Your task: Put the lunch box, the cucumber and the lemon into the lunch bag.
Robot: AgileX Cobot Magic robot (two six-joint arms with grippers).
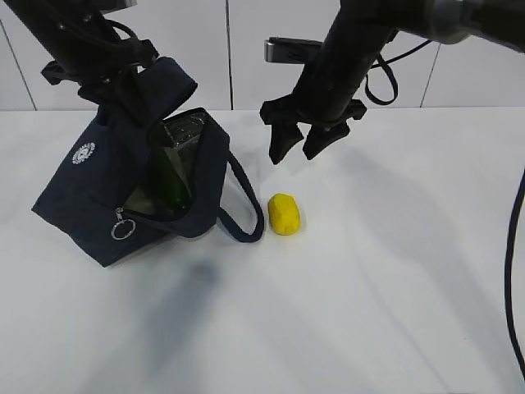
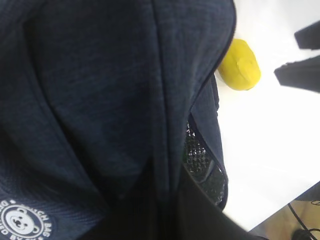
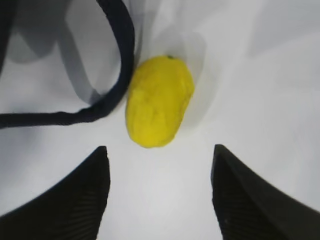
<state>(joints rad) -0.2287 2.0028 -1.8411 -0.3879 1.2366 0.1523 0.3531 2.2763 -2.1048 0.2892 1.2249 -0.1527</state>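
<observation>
The navy lunch bag (image 1: 98, 185) stands tilted at the left with its mouth open toward the middle. My left gripper (image 1: 123, 78) is shut on the bag's upper flap (image 2: 100, 90) and holds it up. Inside the mouth I see the dark green cucumber (image 1: 171, 176) and a pale glossy corner of the lunch box (image 1: 185, 131). The yellow lemon (image 1: 284, 213) lies on the table just right of the bag's loop handle (image 1: 246, 205). My right gripper (image 1: 294, 152) hangs open and empty above the lemon (image 3: 159, 100), fingertips (image 3: 95, 170) short of it.
The white table (image 1: 394, 271) spreads to the right and front. The handle (image 3: 117, 75) curves right beside the lemon's left side. A silver ring pull (image 1: 122, 229) hangs on the bag's front. A white wall stands behind.
</observation>
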